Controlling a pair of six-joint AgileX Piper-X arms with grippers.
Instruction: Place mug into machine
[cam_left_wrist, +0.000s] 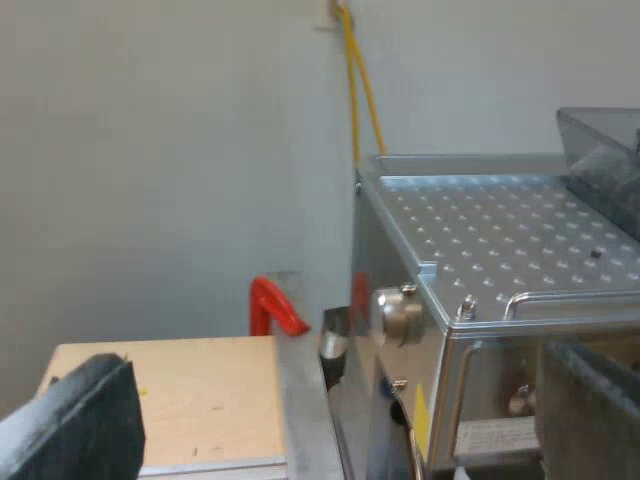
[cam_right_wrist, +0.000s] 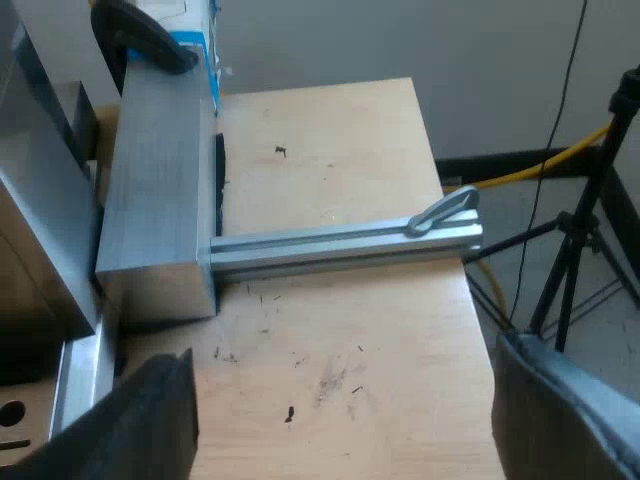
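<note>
The left wrist camera sits close beside the espresso machine (cam_left_wrist: 480, 330), about level with its perforated top plate (cam_left_wrist: 510, 235). It faces across that plate toward a pale wall (cam_left_wrist: 150, 150), taking in the bean hopper (cam_left_wrist: 605, 160) and a patch of wooden table (cam_left_wrist: 200, 400) beneath. The right wrist camera hangs higher and tilts steeply down onto the table, over a metal block (cam_right_wrist: 155, 200) and an aluminium rail (cam_right_wrist: 340, 240), and looks past the table's edge to a tripod (cam_right_wrist: 590, 250). Both views share the wooden table and a yellow cable (cam_left_wrist: 352, 90).
</note>
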